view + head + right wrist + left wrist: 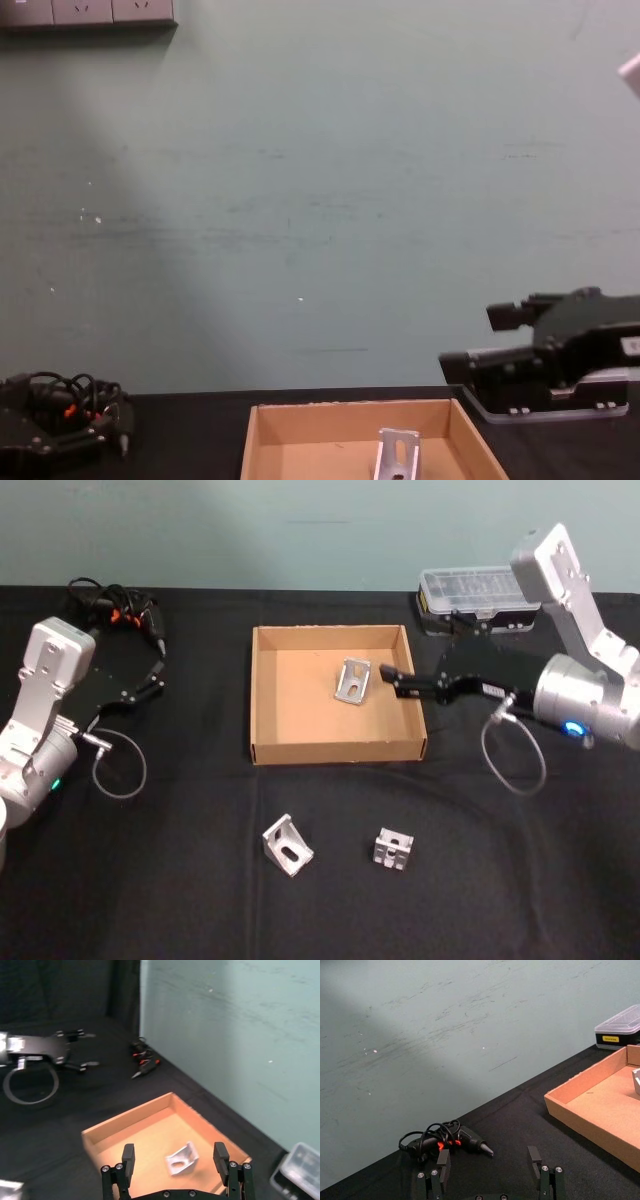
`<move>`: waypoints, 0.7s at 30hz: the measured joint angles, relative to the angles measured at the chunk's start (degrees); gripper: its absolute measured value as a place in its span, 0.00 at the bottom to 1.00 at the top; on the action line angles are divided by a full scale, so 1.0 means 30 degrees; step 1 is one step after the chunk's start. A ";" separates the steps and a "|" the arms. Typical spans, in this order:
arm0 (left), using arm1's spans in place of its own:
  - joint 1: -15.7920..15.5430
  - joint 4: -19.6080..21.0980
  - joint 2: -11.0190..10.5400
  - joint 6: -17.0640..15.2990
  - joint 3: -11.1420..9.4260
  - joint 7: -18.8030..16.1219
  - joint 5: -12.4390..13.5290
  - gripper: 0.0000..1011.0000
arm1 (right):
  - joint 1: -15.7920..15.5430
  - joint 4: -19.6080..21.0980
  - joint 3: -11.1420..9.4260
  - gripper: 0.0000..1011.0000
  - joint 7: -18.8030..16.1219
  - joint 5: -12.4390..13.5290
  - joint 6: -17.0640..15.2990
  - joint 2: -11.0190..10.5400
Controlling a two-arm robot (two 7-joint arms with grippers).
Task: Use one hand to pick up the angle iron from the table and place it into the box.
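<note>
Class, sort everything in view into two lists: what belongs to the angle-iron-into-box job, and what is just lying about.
Job: box; angle iron inside it; angle iron on the table; open right gripper at the box's right wall.
Lying about: plastic case; electric screwdriver; small metal block; parked left gripper.

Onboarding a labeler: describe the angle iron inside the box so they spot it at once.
Find the tan cardboard box on the black table. Right of its centre lies a silver slotted angle iron, beside the open right gripper; the left gripper sits far left. The other silver bracket and the silver block lie on the table in front of the box; this one alone is inside.
</note>
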State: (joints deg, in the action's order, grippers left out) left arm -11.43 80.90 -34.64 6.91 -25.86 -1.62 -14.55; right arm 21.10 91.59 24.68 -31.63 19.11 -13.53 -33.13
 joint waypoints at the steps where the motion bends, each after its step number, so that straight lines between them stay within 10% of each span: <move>1: -0.0001 0.0001 -0.0001 0.0000 -0.0001 0.0000 0.0000 0.99 | -0.0173 0.0238 -0.0018 0.99 -0.0034 0.0107 -0.0096 -0.0151; 21: -0.0001 0.0000 0.0001 -0.0001 -0.0001 0.0000 0.0001 0.99 | -0.2090 0.2980 0.1676 0.99 -0.1684 0.1950 -0.2130 -0.2396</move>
State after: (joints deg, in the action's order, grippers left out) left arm -11.43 80.90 -34.64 6.90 -25.86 -1.62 -14.55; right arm 14.83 100.53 29.71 -36.68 24.96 -19.92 -40.32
